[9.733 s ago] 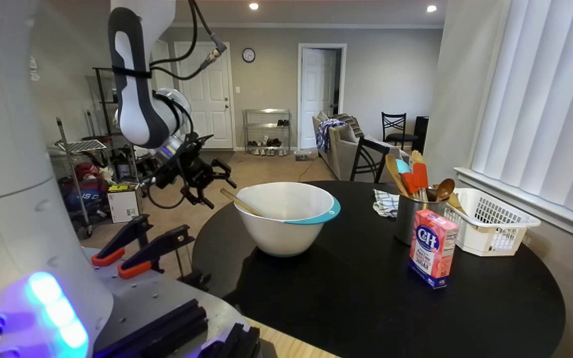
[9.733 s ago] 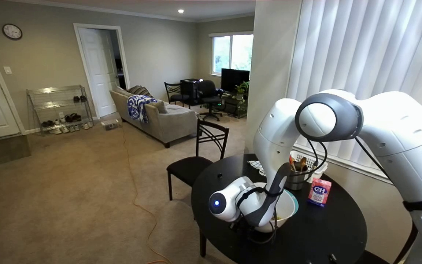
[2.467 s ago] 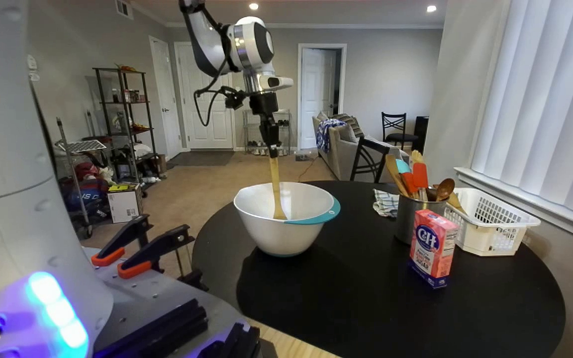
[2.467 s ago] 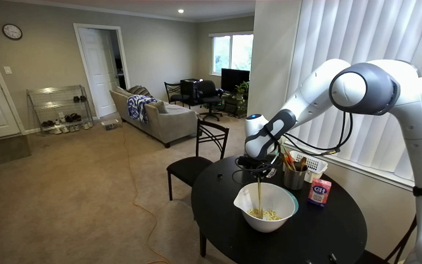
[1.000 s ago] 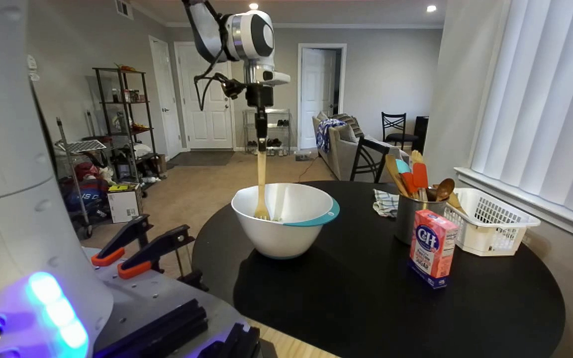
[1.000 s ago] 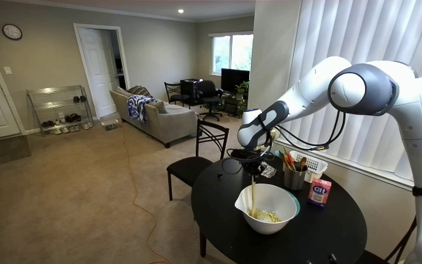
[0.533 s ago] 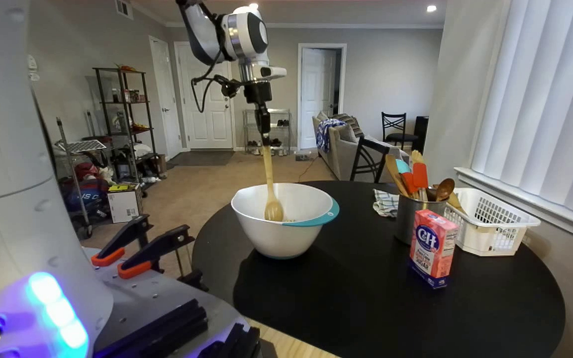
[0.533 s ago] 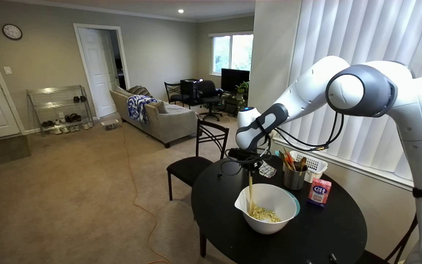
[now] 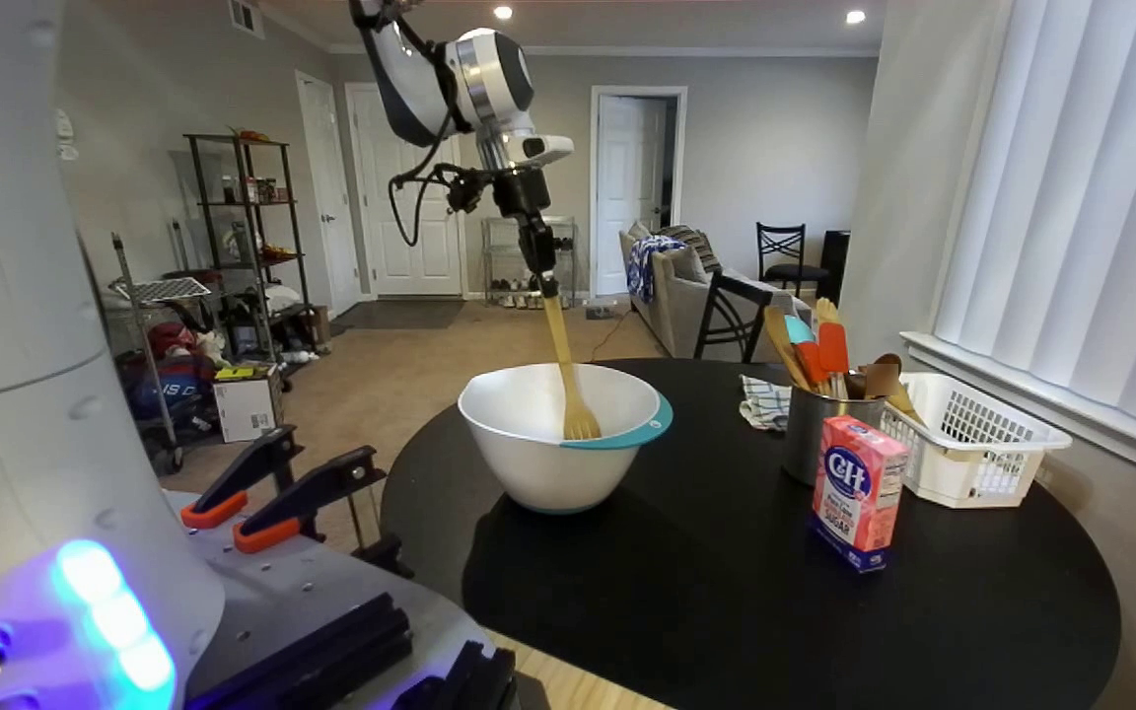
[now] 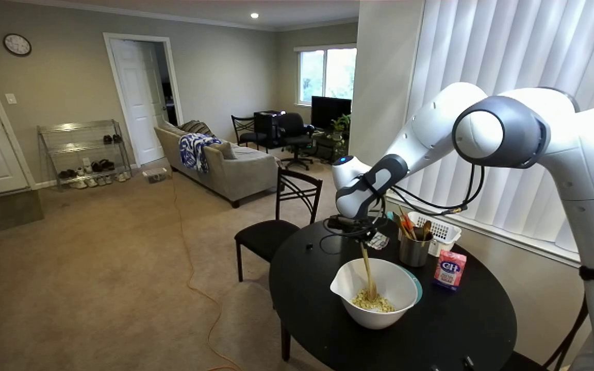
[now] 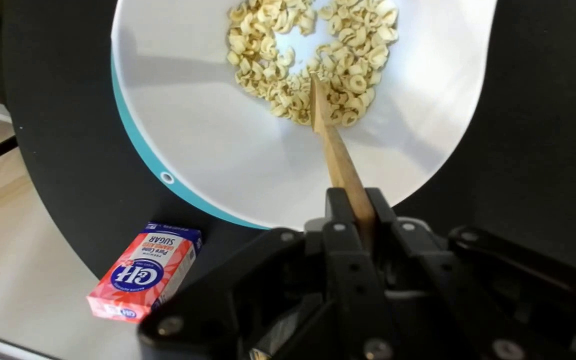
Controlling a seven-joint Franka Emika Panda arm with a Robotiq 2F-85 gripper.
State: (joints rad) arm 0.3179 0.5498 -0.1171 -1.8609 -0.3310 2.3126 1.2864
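Gripper [image 11: 356, 197] clenched on wooden utensil [image 11: 340, 157], jaws above rim of white bowl [image 9: 553, 473] with open gap. Utensil tilted, lower end among pasta [image 11: 356, 82] in bowl. Bowl inside edge of black table [image 9: 745, 602]; gap separates it from sugar box [image 9: 859, 493].

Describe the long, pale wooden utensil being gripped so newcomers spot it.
On the round black table stands a deep white bowl with turquoise trim. Slanting into it is the wooden utensil, clamped in the black gripper, unlike those in the metal canister.
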